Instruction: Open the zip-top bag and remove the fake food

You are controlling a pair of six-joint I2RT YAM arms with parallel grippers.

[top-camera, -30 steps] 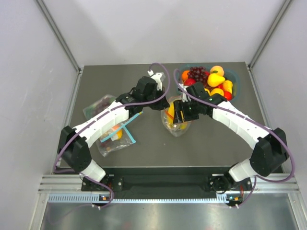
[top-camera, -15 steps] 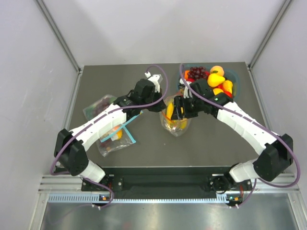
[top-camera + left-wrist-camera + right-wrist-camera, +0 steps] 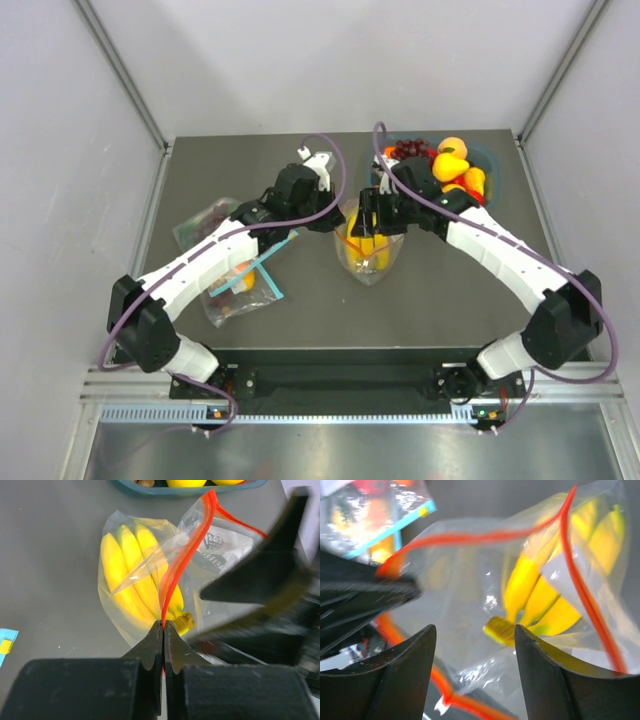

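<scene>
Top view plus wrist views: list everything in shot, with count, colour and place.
bag: 1, clear, red-orange strip, table centre
bananas: 1 bunch, yellow, inside bag
other bags: 2, clear, fruit inside, table left
bowl: 1, teal, back right
loose fruit: several, yellow, orange, red, dark purple, in bowl
table: 1, dark grey
left gripper: shut on bag strip
right gripper: open, at bag mouth

the mouth of the zip-top bag (image 3: 367, 262) gapes between left gripper (image 3: 163, 630) and right gripper (image 3: 474, 630), with the banana bunch (image 3: 125, 575) filling it. the fruit tub (image 3: 487, 160) crowds behind-right, and blue-strip bags (image 3: 240, 285) lie to the left. bare table (image 3: 440, 300) lies in front.
</scene>
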